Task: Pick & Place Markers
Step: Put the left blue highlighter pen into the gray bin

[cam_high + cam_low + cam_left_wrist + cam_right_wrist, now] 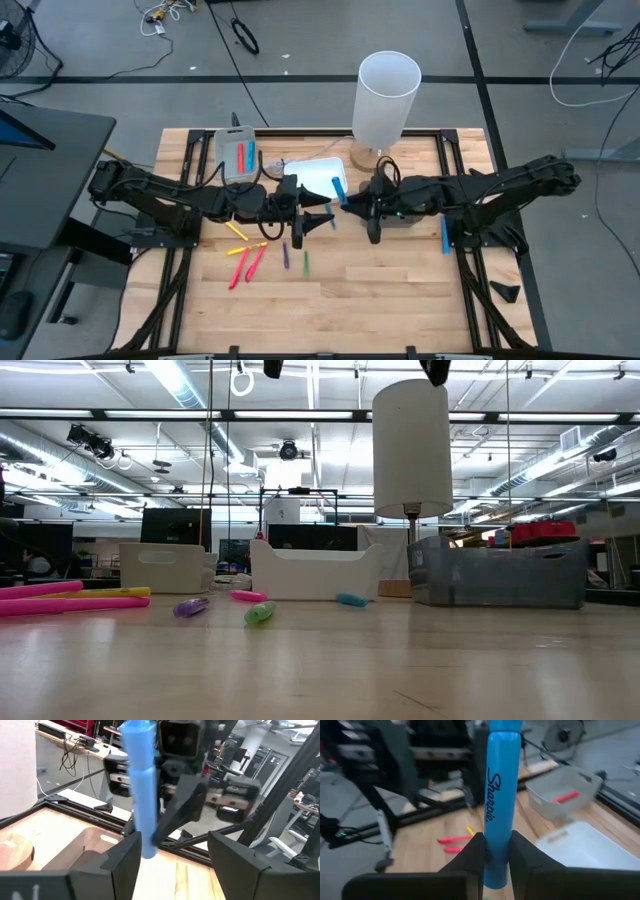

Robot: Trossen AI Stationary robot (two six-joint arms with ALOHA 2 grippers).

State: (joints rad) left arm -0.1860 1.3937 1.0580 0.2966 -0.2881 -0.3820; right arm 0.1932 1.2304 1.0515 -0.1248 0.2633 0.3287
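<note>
Wooden planks are forming the table at the centre of the high view, with grey floor and cables lying around it. Both arms are reaching in from the left and right edges of the frame and meeting near the middle. The right tool is pinching a blue marker between nearly closed fingers; in the right wrist view that blue marker is standing up between the two dark fingers. The left tool is sitting just beside it with its jaws spread apart and nothing between them; in the left wrist view the blue marker is hanging just ahead of its open fingers.

Other markers are lying loose on the table in the lower-left part of the high view: pink markers, two yellow markers, a purple marker and a green marker. A grey tray at the upper left of the table is holding a red marker and a blue one. A white tray is lying beside it, and a white cylinder is standing at the top centre.
</note>
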